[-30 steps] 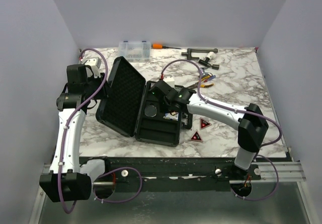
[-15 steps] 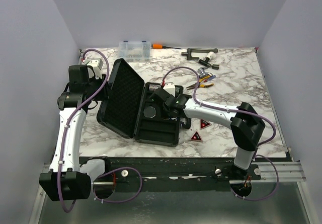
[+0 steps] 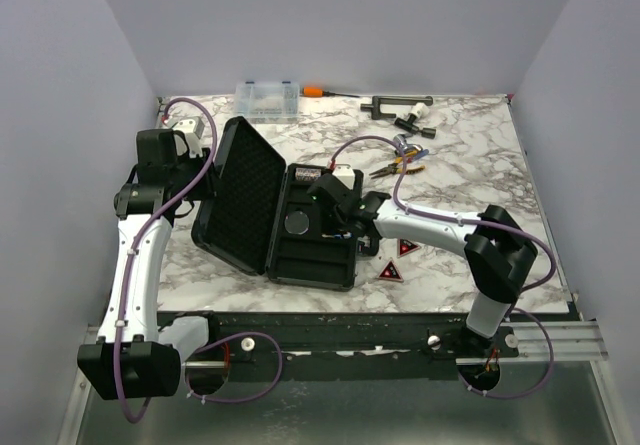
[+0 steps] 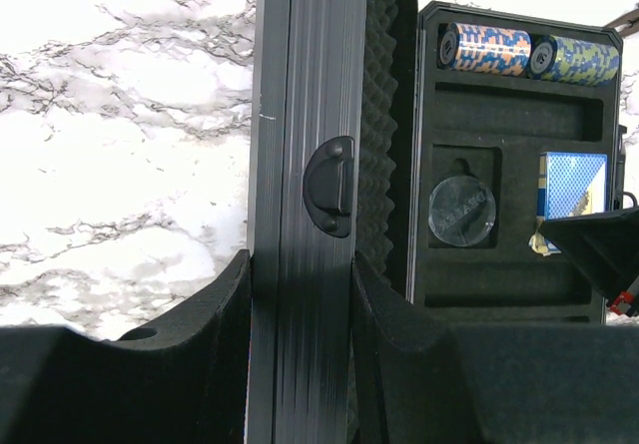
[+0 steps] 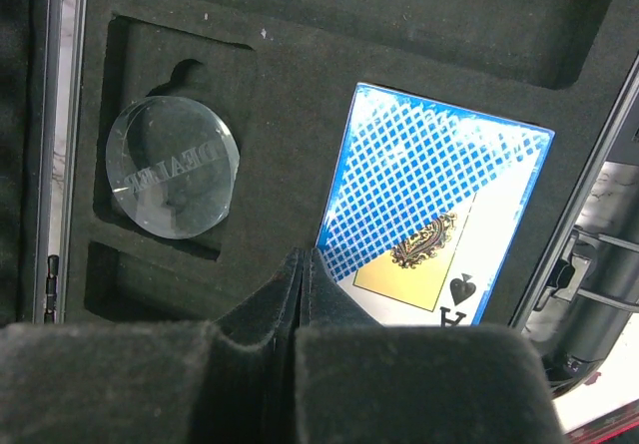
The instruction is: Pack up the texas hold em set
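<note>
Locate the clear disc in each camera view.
Top external: clear disc in the open case, centre of picture.
Left wrist: disc right of centre, left of the card deck.
Right wrist: disc upper left, deck to its right.
Shared landmark: the black tray holding it.

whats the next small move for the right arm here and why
Probably lift the right end effector clear of the card deck, which looks seated in its slot, and head for the red-black triangles lying out on the table. Its fingers are shut on nothing, and the left end effector holds the lid open.
</note>
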Motion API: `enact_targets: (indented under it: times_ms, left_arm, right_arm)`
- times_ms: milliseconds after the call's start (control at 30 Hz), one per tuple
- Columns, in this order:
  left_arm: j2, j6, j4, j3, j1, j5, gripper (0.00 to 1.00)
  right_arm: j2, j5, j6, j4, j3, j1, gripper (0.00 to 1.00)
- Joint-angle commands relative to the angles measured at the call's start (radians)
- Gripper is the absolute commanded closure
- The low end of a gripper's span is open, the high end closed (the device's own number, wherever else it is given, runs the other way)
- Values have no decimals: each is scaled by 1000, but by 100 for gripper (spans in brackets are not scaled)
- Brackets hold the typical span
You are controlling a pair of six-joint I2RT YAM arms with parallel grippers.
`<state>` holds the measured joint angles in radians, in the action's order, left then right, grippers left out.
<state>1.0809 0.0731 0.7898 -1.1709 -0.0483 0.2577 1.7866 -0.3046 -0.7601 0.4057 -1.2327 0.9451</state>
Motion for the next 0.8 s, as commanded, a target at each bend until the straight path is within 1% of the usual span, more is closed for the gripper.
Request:
enact_targets:
  times_ms: [0,33,133,200,233,333,367,433,500,567,633,700,767]
  left_arm:
    - [-90,95,-195,-46,4,64,84]
    - [-96,99,-195,-44,4,59,78]
    - [-121,108,-195,-37,4,35,53]
    - [-133,110,-194,-33,4,27,42]
    - [-139,111,-193,-32,4,21,35]
    - [-165,123,-193,-31,4,4,21]
    - [-175,126,-193,-30,4,-3,17]
    - [-192,130,-187,-35,4,-10,13]
    - [-216,139,-174,-36,5,-15,8]
    - [-250,152,-162,-25,4,-15,7]
    - [-291,167,-151,7,4,-12,7]
    - [-336,185,-139,54,4,7,7]
    - [-389,196,-135,113,5,74,6]
  right_arm:
    - [85,43,13,117,42,-8,100]
    - [66,40,27,132,11,-8,100]
    - [9,41,77,192,-94,-8,99]
    - [-21,43,105,239,-175,-8,99]
    - [-32,40,113,267,-216,-8,98]
    - [-69,29,128,320,-284,-8,73]
    - [-84,26,129,330,-286,-8,60]
    - [-116,15,123,354,-273,-8,42]
    - [-160,-10,100,385,-236,-8,27]
    - [-218,-48,65,402,-159,-8,15]
    - [-283,-83,13,427,-80,-8,8]
    - [-348,-106,-49,454,0,-8,7]
    - [-405,-112,-123,476,76,-8,8]
